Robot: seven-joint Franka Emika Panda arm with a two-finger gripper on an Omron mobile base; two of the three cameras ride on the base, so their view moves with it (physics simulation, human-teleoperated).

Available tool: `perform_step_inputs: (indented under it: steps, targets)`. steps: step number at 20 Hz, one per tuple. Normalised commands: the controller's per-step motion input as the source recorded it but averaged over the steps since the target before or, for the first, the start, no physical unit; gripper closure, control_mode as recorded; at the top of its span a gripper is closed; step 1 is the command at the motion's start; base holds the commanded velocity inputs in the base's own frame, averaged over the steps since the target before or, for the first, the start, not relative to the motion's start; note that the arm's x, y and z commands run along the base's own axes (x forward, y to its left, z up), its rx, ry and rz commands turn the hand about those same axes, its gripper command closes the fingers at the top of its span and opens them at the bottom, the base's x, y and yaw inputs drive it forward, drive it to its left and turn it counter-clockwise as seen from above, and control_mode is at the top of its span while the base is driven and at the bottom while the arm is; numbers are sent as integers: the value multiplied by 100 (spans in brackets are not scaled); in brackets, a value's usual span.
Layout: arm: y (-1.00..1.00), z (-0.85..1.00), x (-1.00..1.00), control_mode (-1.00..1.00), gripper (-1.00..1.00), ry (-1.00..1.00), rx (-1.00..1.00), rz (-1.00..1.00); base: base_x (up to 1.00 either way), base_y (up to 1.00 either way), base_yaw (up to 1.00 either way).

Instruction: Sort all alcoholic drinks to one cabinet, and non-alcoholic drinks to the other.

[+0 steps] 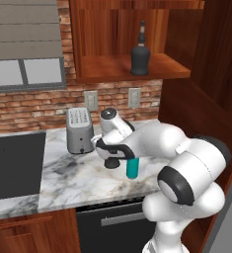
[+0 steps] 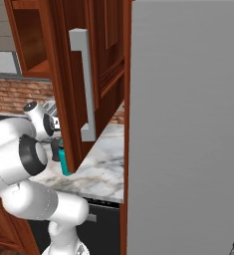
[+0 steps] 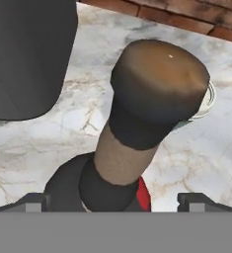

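Hand view puts me right over a squat black glass bottle's capped neck on the marble counter, gripper spread either side, not yet pinching, I think. Next: close, lift to the wide reddish-brown wooden cabinet.

Teal bottle top is hidden under the end effector; fingers are spread wide. Black bottle covers most of the white-lidded cup.
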Motion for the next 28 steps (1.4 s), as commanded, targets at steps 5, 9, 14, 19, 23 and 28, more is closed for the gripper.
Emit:
perform_step_inputs:
  steps: [5,9,14,19,23,28]
  targets:
    - [0,-8,1,-100,-100,0,0,0,0,0,0]
    - [0,-2,1,-100,-100,0,0,0,0,0,0]
    - [0,0,0,-100,-100,-2,0,0,0,0,0]
    - [0,0,0,-100,-100,-4,0,0,0,0,0]
    - [0,0,0,-100,-100,-5,0,0,0,0,0]
    - [0,-1,0,-100,-100,-2,0,0,0,0,0]
